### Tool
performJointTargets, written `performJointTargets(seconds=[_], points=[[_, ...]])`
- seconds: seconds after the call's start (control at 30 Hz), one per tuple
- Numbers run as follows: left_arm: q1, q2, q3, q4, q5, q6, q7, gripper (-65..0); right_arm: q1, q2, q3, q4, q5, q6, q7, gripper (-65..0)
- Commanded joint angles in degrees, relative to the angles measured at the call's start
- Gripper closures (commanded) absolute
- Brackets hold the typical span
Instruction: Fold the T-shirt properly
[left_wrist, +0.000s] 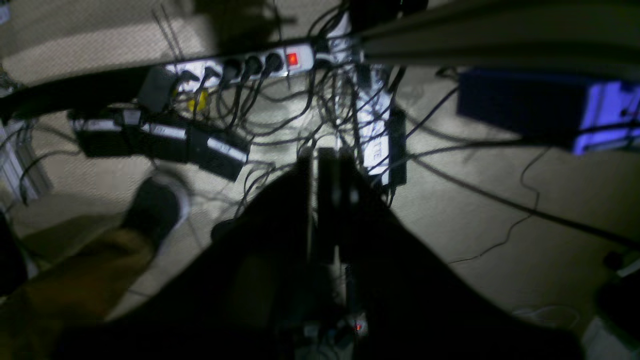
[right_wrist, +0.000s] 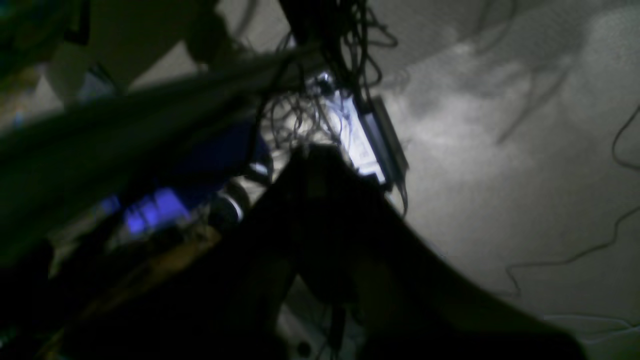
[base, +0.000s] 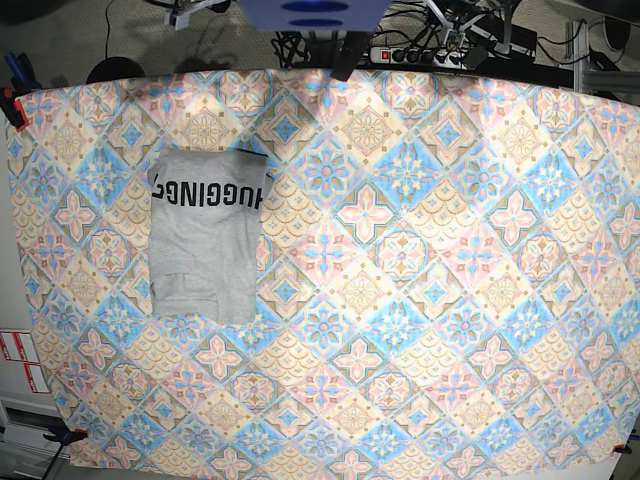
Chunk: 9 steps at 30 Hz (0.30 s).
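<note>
One folded T-shirt (base: 205, 235) lies as a neat rectangle, lettering up, on the tablecloth (base: 420, 300) toward the base view's left; folding looks complete, so you need only confirm. Only the wrist views show the left gripper (left_wrist: 325, 170) and right gripper (right_wrist: 320, 165), dim, apparently closed and empty, aimed at floor cables.

Pastel tiled tablecloth (base: 400, 300), beige carpet (left_wrist: 475, 210), tangled cables (left_wrist: 320, 110), lit pwr strip (left_wrist: 250, 65)

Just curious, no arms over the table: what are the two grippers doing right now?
Left gripper: closed, holding nothing.
Right gripper: closed, holding nothing.
</note>
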Motion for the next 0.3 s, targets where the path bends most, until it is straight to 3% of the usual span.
performJointTargets(seconds=[0.0, 0.27], points=[[0.34, -0.44, 0.20, -0.05, 0.05, -0.21, -0.55, 0.0, -1.34, 0.78, 0.14, -0.01, -0.03, -0.93, 0.27, 0.0], [-0.98, 0.97, 0.11, -0.05, -0.39, -0.21, -0.55, 0.0, 3.24, 0.78, 0.14, -0.10, -0.03, -1.37, 0.18, 0.0]])
